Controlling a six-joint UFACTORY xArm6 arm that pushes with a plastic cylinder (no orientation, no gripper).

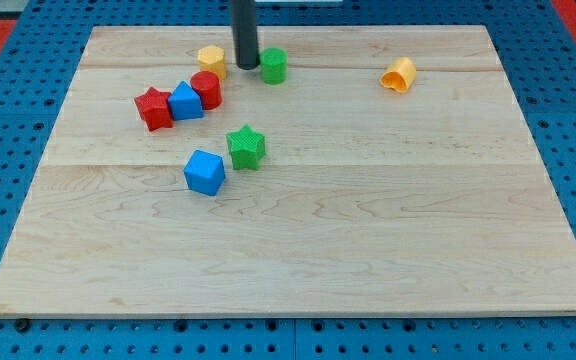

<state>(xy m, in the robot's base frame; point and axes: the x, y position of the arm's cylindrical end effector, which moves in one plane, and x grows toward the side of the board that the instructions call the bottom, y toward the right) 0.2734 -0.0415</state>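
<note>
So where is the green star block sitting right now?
The green star sits left of the board's centre, just up and right of the blue cube, well below my tip.

Wooden board (298, 250), pale planks w/ visible seams, sits on blue pegboard surface (8, 150); red area at far corners.

On board, far left: yellow block (211, 60), shape unclear, just left of my tip (247, 66). Green cylinder (274, 65) just right of tip, approx. touching. Nearer, left of tip: red cylinder (207, 90), blue block (185, 101), red star (153, 108), all 3 touching in a row.

Mid-left: green star (246, 147) touching blue cube (205, 172), which lies nearer and left.

Far right: orange block (399, 74), arch-like, well apart from the others.
</note>
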